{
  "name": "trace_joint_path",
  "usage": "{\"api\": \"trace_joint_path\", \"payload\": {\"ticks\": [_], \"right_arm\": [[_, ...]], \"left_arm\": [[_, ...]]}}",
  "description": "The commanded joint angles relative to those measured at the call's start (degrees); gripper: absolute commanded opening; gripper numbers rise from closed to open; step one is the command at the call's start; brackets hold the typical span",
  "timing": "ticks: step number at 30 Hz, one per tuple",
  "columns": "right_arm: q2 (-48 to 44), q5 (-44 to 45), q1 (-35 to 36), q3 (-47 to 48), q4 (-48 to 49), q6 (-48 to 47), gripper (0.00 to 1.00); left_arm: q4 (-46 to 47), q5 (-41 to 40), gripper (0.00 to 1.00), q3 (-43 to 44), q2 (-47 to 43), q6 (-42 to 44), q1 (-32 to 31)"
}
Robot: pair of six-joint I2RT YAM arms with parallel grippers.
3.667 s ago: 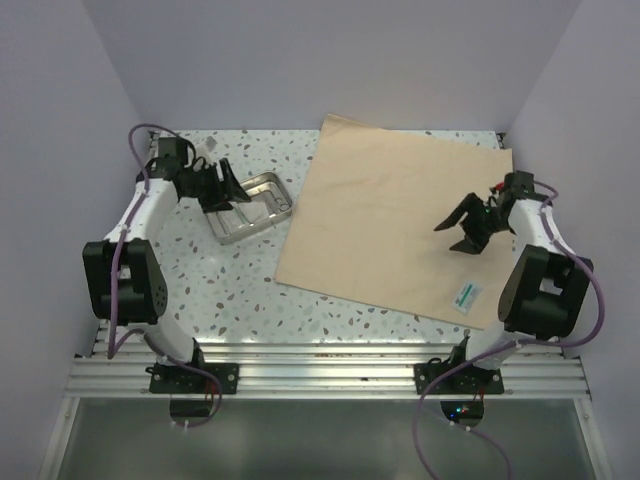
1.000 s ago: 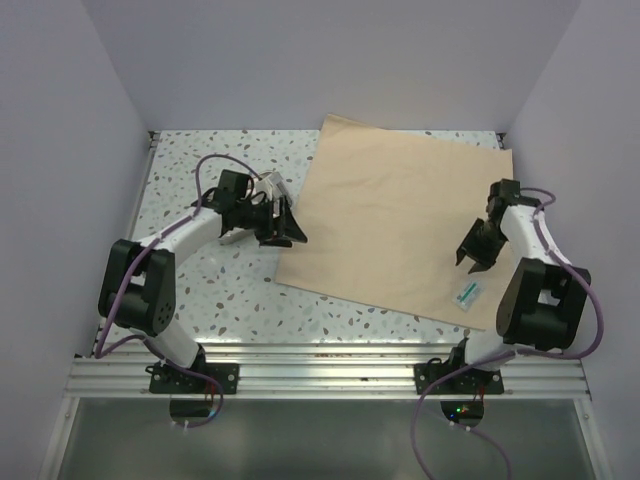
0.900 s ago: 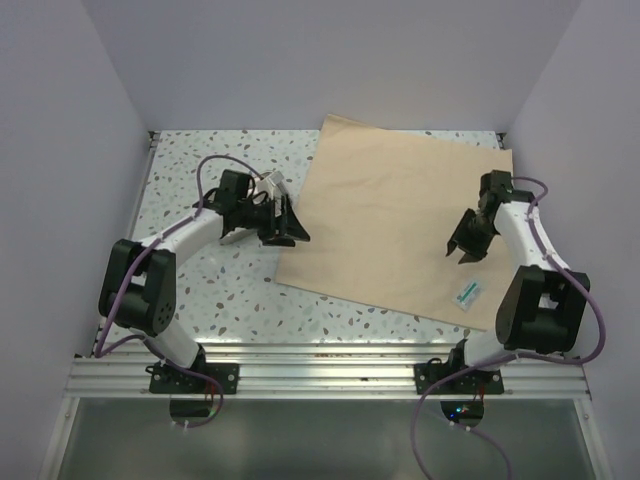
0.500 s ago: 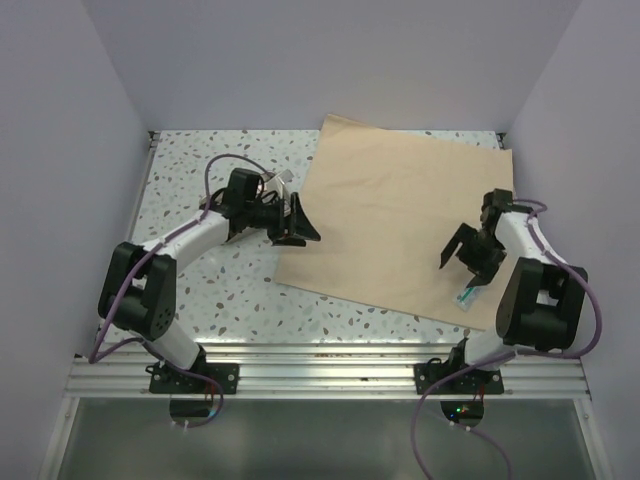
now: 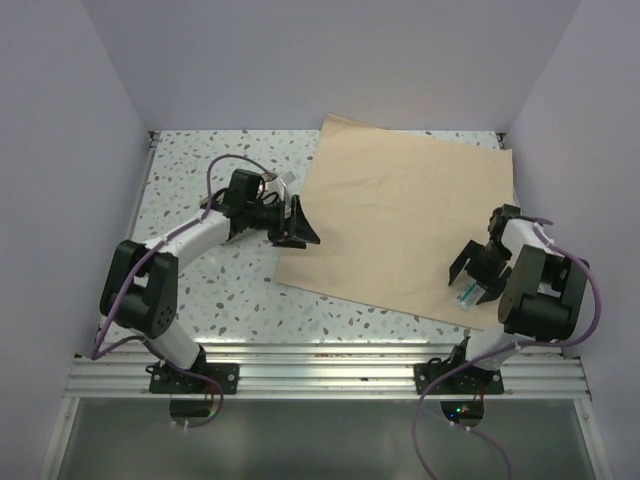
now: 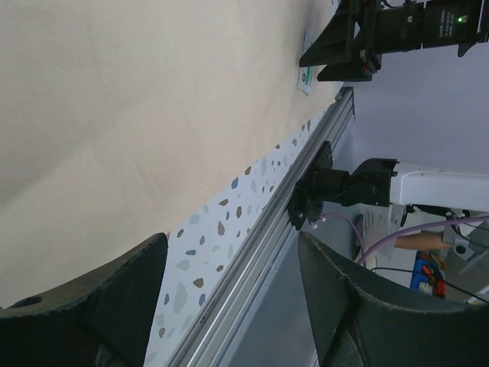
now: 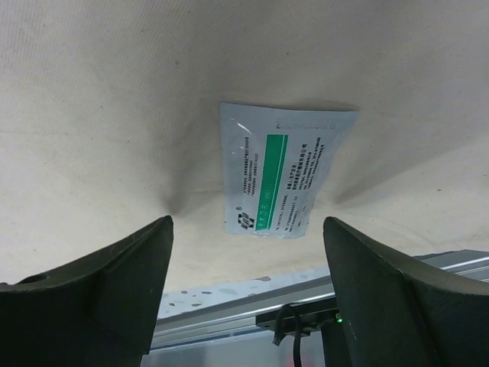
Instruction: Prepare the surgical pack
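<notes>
The tan wrap sheet (image 5: 400,215) lies flat and unfolded on the right half of the speckled table. It also shows in the left wrist view (image 6: 137,92) and the right wrist view (image 7: 153,76). A small white packet with a green stripe (image 5: 467,295) (image 7: 279,168) lies on its near right corner. My right gripper (image 5: 478,272) (image 7: 246,229) is open just above that packet, holding nothing. My left gripper (image 5: 297,225) (image 6: 229,245) is open and empty at the sheet's left edge. Only a shiny bit of the metal tray (image 5: 279,182) shows behind the left wrist. No loose gauze squares are in view.
An aluminium rail (image 5: 330,372) runs along the near table edge and also shows in the left wrist view (image 6: 260,229). Lilac walls close in the back and both sides. The right arm's base (image 6: 344,187) sits on the rail.
My left gripper left the tray area and moved right to the sheet's left edge. My right gripper came down toward the near right corner, over the packet. The sheet has not moved.
</notes>
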Motion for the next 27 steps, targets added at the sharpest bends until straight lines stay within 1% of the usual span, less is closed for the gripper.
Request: {"api": "trace_joint_path", "payload": {"ticks": [1,15,18,19,21,23,27], "right_arm": [[0.72,1.66,-1.31,-0.41,1.03,-1.10,0.82],[5.90,1.13,-2.10,-1.99,4.64,-0.75,0.68],[7.39,0.78,-2.37,-1.90,5.16,-0.75,0.64],[7.57,0.69,-2.37,-1.90,5.25,-0.75,0.61],[7.22,0.60,-2.37,-1.99,5.34,-0.75,0.58],[6.17,0.60,-2.37,-2.08,4.82,-0.66,0.52],[3.45,-0.53,-2.37,-1.64,3.24,-0.13,0.49]], "left_arm": [[-1.31,2.12,0.73,2.33,1.42,2.60,0.10],[-2.11,2.47,0.72,2.95,3.01,3.40,0.10],[-2.02,2.47,0.72,2.77,3.27,3.31,0.10],[-2.02,2.39,0.72,2.77,3.27,3.22,0.10],[-2.02,2.39,0.72,2.86,3.27,3.22,0.19],[-1.93,2.39,0.73,2.94,3.36,3.13,0.10],[-1.93,2.39,0.73,2.77,3.80,3.13,0.10]]}}
